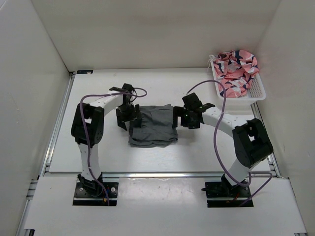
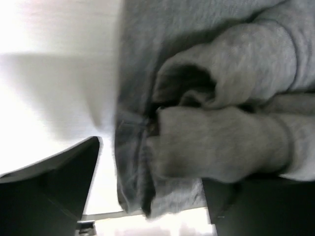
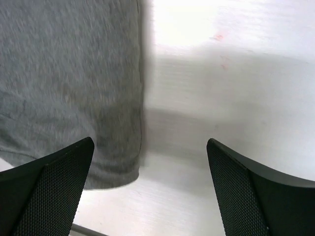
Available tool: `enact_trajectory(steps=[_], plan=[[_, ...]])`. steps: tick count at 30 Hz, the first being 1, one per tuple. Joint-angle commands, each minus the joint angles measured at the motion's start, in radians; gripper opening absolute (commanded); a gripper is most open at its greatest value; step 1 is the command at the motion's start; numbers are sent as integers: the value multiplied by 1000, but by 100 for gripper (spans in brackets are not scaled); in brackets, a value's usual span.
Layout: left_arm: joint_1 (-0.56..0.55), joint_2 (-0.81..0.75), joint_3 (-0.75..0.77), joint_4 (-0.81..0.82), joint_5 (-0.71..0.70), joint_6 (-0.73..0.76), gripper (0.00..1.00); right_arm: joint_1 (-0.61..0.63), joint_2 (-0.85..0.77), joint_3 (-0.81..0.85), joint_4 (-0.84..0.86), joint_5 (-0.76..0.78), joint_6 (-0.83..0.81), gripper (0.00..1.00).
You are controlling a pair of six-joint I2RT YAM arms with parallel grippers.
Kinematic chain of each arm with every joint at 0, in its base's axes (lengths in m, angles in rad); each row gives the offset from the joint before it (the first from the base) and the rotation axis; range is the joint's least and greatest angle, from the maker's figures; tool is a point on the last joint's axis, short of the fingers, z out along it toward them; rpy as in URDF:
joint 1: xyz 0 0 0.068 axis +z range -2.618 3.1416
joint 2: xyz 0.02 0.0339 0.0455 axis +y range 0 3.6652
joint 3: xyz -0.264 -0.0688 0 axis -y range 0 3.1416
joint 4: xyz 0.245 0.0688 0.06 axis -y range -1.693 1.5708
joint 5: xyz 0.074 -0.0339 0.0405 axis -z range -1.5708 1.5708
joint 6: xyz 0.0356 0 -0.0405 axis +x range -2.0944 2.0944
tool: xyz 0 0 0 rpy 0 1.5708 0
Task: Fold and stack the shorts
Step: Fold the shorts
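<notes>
Left gripper (image 1: 131, 117) and right gripper (image 1: 181, 118), jaws apart, flank the folded shorts (image 1: 153, 129).

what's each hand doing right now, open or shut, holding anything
Left hand: open, bunched edge of the shorts between its fingers, not gripped.
Right hand: open, holding nothing, edge of the shorts and bare table between its fingers.

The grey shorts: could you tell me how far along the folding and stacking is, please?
Done: the grey shorts lie folded into a compact rectangle on the table. In hand: the left gripper and right gripper sit open at its two sides. Left: the pink patterned garment, probably next, is heaped unfolded in the white basket, so nothing is stacked yet.
</notes>
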Motion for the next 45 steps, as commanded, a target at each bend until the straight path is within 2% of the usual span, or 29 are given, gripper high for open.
enact_trajectory(steps=[1, 4, 7, 8, 9, 10, 12, 13, 14, 19, 22, 25, 27, 29, 30, 31, 32, 34, 35, 37, 39, 40, 41, 45], plan=[[1, -125, 76, -26, -43, -5, 94, 3, -102, 40, -59, 75, -32, 100], [1, -189, 113, -62, -82, -31, 94, 3, -145, 58, -59, 38, -32, 83], [-10, -199, 136, -74, -91, -43, 84, 16, -108, 107, -30, -19, -32, 31], [-10, -186, 157, -74, -106, -56, 78, 16, -59, 135, -30, -33, -18, 6], [-19, -177, 157, -74, -106, -71, 67, 16, -32, 164, -30, -60, -18, 0], [-19, -165, 167, -74, -116, -71, 57, 16, -1, 225, -30, -60, -18, 0], [-19, -128, 167, -56, -96, -80, 44, 16, 96, 285, -30, -73, -9, 0], [-19, -114, 167, -46, -96, -80, 33, 16, 126, 336, -30, -82, -9, 0], [-19, -79, 167, -34, -96, -80, 31, 16, 186, 359, -30, -82, -9, 0], [-19, 70, 260, -16, -166, -89, 29, 16, 352, 486, -45, -59, -9, 0], [-19, 162, 300, -16, -157, -89, 26, 16, 446, 548, -73, -30, -9, 0], [-19, 185, 321, -35, -157, -80, 25, 16, 417, 548, -84, -8, -18, 0], [-19, 133, 335, -46, -182, -70, 25, 16, 372, 539, -84, 4, -30, 0], [-19, 87, 366, -81, -217, -59, 34, 16, 282, 529, -96, 39, -40, 2], [-19, 38, 407, -124, -232, -59, 42, 16, 212, 520, -96, 59, -40, 5], [-19, 10, 426, -144, -246, -50, 54, 16, 173, 506, -108, 84, -49, 11], [-19, -19, 440, -161, -255, -33, 79, 16, 136, 506, -108, 102, -49, 42], [-19, -114, 460, -202, -266, -10, 95, 16, 27, 482, -134, 171, -61, 77], [-19, -148, 460, -212, -277, 5, 98, 16, -11, 470, -145, 197, -61, 91], [-19, -262, 423, -212, -290, 18, 100, 7, -141, 384, -145, 286, -37, 95], [-19, -359, 342, -178, -335, 18, 100, 7, -274, 269, -155, 447, -25, 97], [-19, -466, 290, -155, -352, 29, 100, -3, -319, 228, -155, 490, -24, 99], [-19, -520, 188, -135, -372, 29, 100, -3, -361, 188, -165, 525, -15, 99], [0, -761, -49, -69, -409, 6, 100, -56, -552, 37, -261, 587, 26, 99]])
